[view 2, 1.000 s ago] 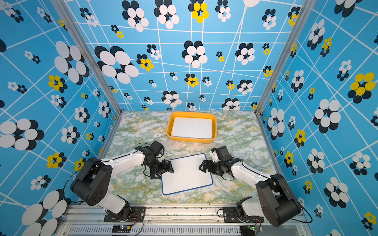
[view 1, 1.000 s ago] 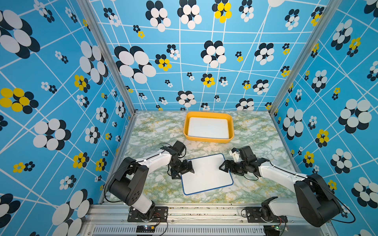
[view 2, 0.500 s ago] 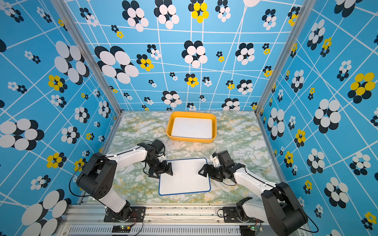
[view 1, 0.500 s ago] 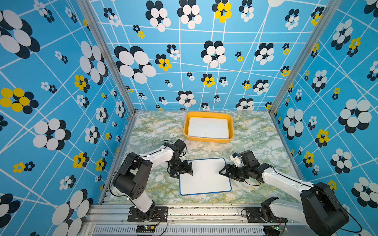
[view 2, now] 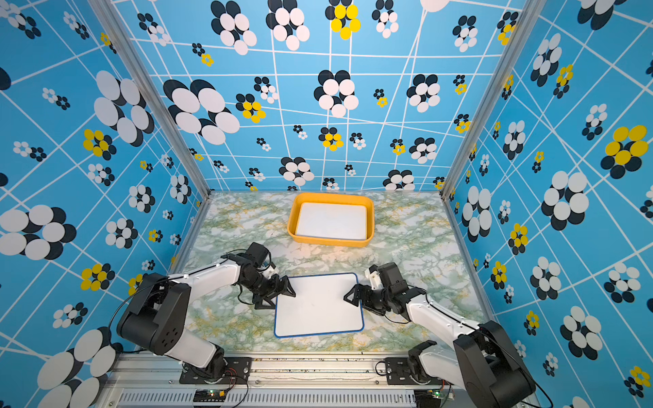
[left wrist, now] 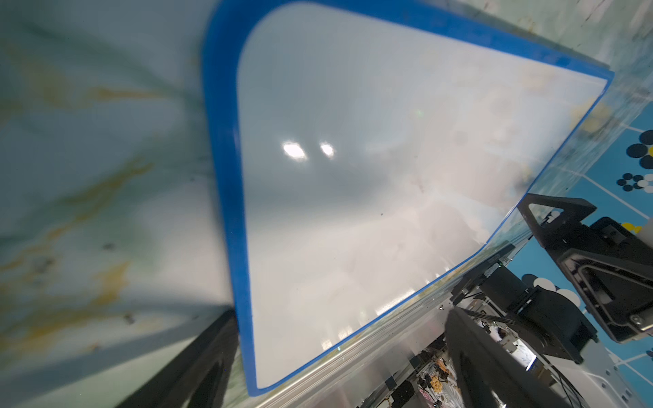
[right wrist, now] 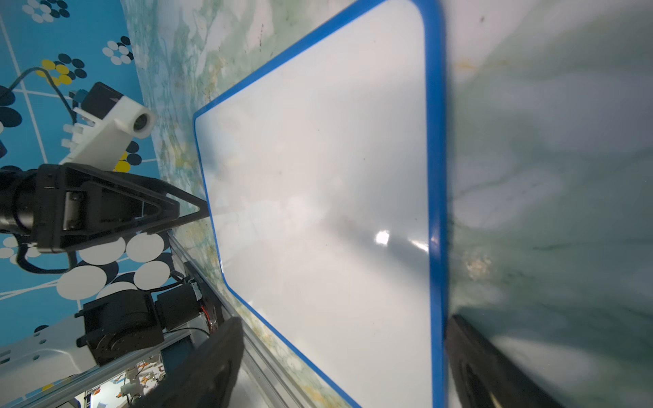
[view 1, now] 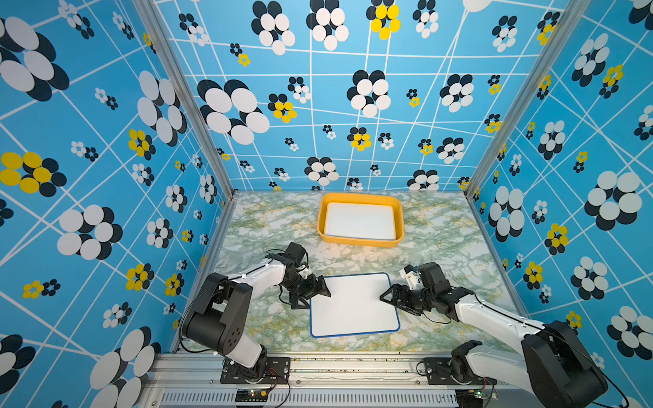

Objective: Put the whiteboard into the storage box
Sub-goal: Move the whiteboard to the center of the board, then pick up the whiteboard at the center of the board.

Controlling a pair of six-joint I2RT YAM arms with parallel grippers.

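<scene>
Whiteboard (view 1: 354, 304) lies flat on table (view 1: 268, 226), well apart from storage box (view 1: 360, 241). Left gripper (view 1: 318, 300) and right gripper (view 1: 392, 302) both spread, empty, at its side edges. Pickup step: you close, lift together.

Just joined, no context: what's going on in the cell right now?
Two arms are working on a blue-framed whiteboard that lies flat on the marble table. The left gripper and right gripper sit at its opposite side edges. Both are open with their jaws straddling the frame, and nothing is lifted yet. The orange storage box at the back already holds a second board.
</scene>
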